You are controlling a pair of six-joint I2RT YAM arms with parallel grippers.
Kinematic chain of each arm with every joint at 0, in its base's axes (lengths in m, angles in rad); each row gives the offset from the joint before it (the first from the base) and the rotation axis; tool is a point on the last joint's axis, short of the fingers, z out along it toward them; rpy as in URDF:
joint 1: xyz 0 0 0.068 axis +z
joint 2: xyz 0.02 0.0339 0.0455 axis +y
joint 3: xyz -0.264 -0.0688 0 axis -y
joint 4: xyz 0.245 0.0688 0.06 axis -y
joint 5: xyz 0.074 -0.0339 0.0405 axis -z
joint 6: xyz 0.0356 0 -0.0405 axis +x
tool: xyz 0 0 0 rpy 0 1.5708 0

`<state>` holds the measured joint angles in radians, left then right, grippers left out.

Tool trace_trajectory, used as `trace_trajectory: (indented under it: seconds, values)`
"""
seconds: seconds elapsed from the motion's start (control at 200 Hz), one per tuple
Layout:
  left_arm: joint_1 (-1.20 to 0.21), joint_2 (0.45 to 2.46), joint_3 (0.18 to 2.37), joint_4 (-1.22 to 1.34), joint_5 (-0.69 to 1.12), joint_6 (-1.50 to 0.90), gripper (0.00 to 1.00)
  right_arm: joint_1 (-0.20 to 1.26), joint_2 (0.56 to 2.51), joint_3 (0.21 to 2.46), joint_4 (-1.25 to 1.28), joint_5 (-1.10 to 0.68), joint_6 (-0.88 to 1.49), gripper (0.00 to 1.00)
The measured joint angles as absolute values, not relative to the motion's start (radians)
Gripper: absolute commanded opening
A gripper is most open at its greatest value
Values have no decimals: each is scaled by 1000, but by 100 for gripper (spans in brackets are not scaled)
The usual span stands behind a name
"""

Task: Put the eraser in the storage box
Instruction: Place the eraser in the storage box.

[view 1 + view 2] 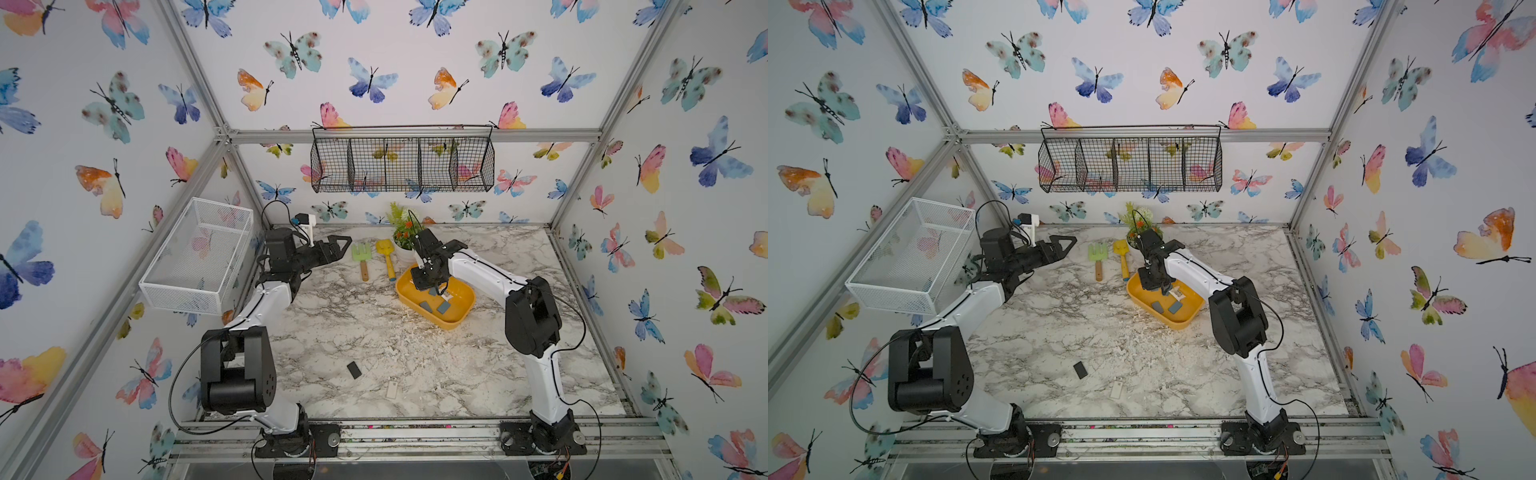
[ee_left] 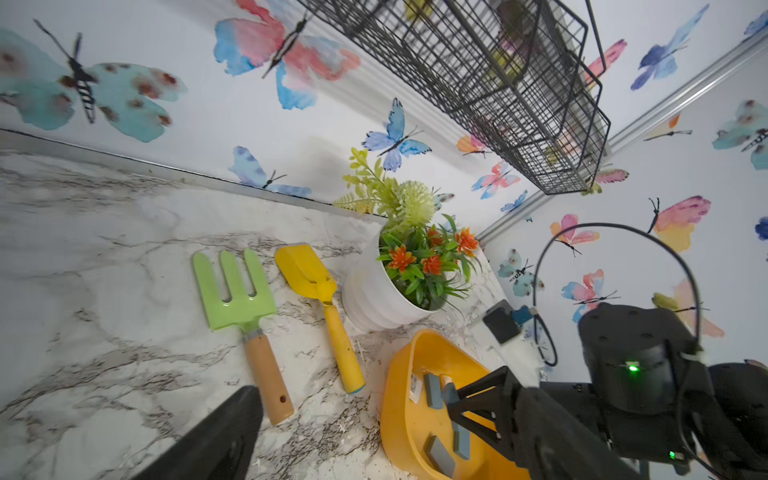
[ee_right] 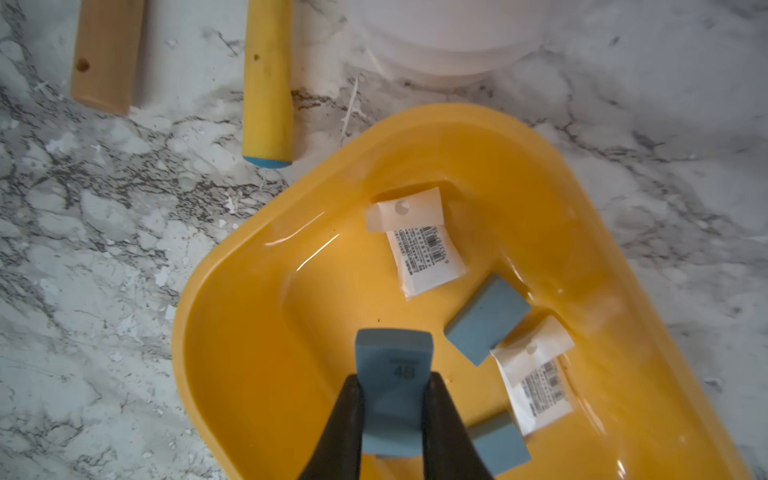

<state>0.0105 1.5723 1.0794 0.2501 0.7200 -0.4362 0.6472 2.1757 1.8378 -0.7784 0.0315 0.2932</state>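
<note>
R gripper point(image 3: 392, 382) was pinched on a blue eraser point(image 3: 392, 361), hanging low over the yellow box point(image 3: 415, 118), not yet let go. Judged: this one nearly done, only the release left.

Box held three loose blue erasers point(image 3: 486, 320) and two wrapped white packets point(image 3: 424, 249). On the table point(image 1: 415, 353), a black piece point(image 1: 354, 369) and a white packet point(image 1: 391, 388) lay well apart from the box, prob. left to fetch.

L gripper point(image 1: 338, 248) was spread wide, empty.
</note>
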Motion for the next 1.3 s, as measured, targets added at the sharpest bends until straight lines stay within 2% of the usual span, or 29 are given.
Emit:
trace_trajectory:
  seconds: [0.25,0.636,1.031,1.111,1.196,1.301]
  values:
    - [-33,1670,1177,224,721,-406,98,629,2232,1835,-773,-5,266,12]
    - [-35,1723,1202,199,720,-392,98,635,2239,1768,-738,-50,242,14]
    - [-35,1723,1202,181,720,-381,98,760,2214,1712,-718,-44,208,16]
    - [-35,1723,1202,179,720,-381,98,780,2206,1699,-719,-38,197,21]
    - [-35,1723,1202,177,719,-381,98,788,2194,1678,-712,-28,191,37]
    - [-35,1723,1200,174,719,-381,98,795,2174,1649,-708,-22,189,46]
